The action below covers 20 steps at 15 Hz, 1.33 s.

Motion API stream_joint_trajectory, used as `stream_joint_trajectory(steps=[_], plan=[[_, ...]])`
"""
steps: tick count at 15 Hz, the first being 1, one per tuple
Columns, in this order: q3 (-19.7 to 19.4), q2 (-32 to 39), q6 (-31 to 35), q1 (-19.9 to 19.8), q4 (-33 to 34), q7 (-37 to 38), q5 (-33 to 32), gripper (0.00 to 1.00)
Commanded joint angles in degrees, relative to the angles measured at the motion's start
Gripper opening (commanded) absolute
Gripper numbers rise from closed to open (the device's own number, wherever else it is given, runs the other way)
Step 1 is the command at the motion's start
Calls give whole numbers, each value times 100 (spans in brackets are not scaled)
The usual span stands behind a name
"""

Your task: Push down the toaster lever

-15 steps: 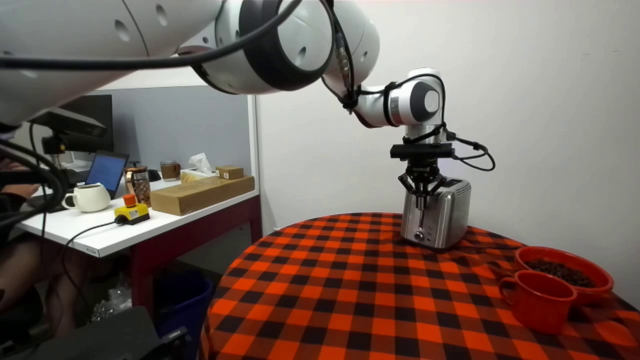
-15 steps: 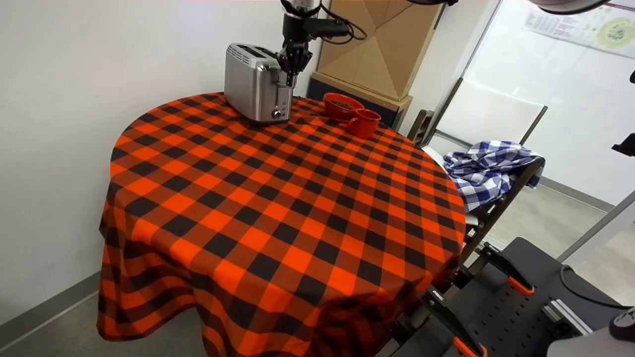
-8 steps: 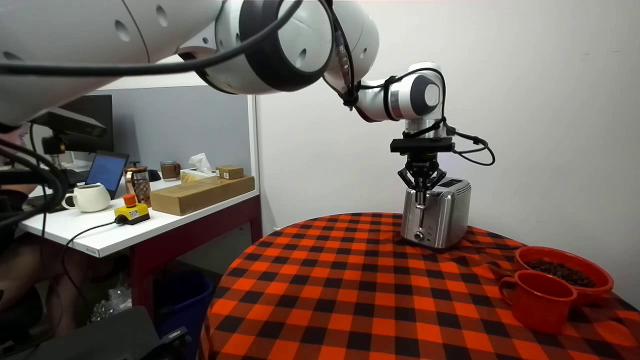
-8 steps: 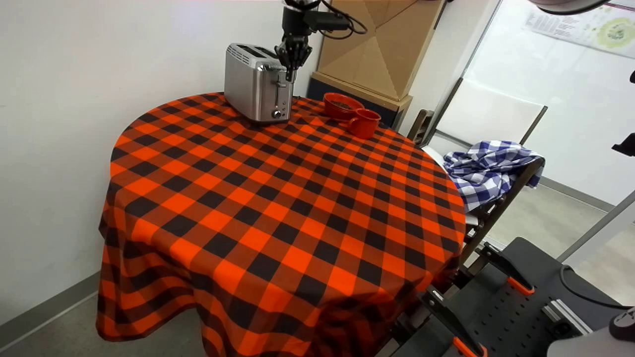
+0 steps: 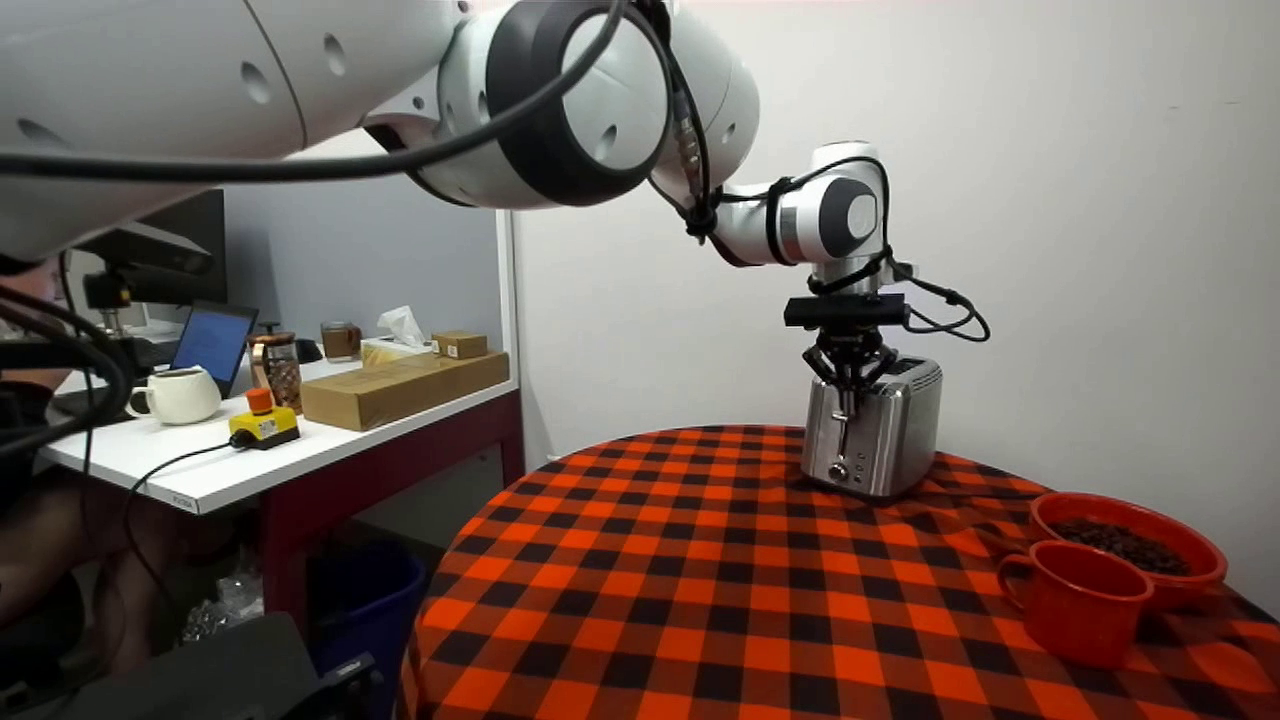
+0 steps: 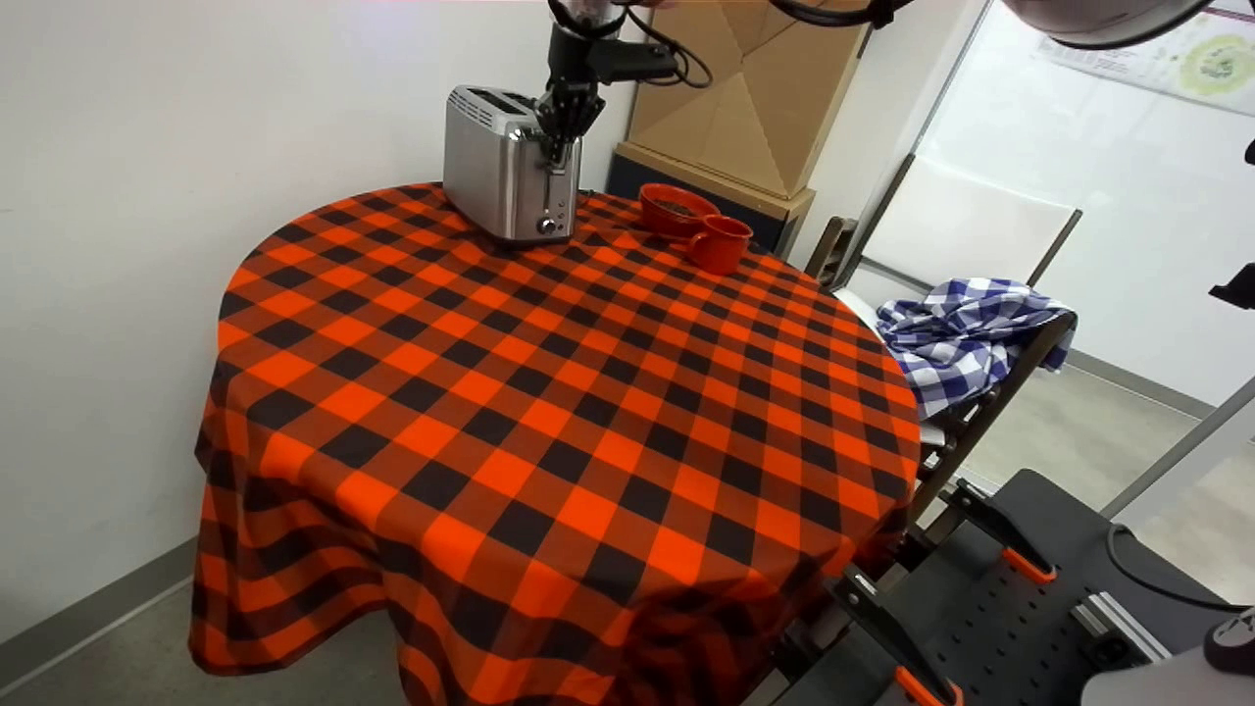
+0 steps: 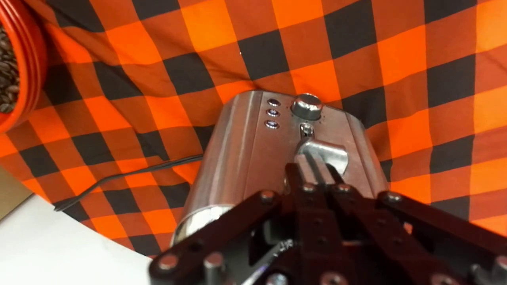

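The shiny silver toaster (image 5: 908,440) stands upright on the checked tablecloth, near the far edge of the table. It shows in both exterior views (image 6: 480,167) and large in the wrist view (image 7: 233,158). Its curved metal lever (image 7: 336,156) sits on the control face, above a round knob (image 7: 307,106). My gripper (image 7: 315,158) points down with its fingers together and nothing between them. The fingertips overlap the lever in the wrist view and hide part of it; I cannot tell if they touch it. In both exterior views the gripper (image 5: 848,402) is close against the toaster's control face (image 6: 557,160).
A red bowl of dark beans (image 5: 1125,540) and a red mug (image 5: 1085,605) stand on the table near the toaster. A black cord (image 7: 130,172) runs from the toaster over the cloth. A white wall (image 6: 245,98) is behind the toaster. A cardboard box (image 6: 745,98) stands beyond the table.
My gripper rose slightly, then came down and moved in closer to the toaster's control face. Its fingers stayed together. The toaster, bowl and mug have not moved.
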Motion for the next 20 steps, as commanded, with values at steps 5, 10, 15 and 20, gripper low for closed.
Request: stream_joint_trajectory(steps=[5, 10, 15, 20], plan=[[-10, 532, 339, -44, 279, -37, 91, 0], [-11, 979, 404, -12, 392, -168, 40, 0], [64, 882, 162, -14, 462, -244, 115, 26], [441, 368, -179, -253, 102, -256, 417, 56]])
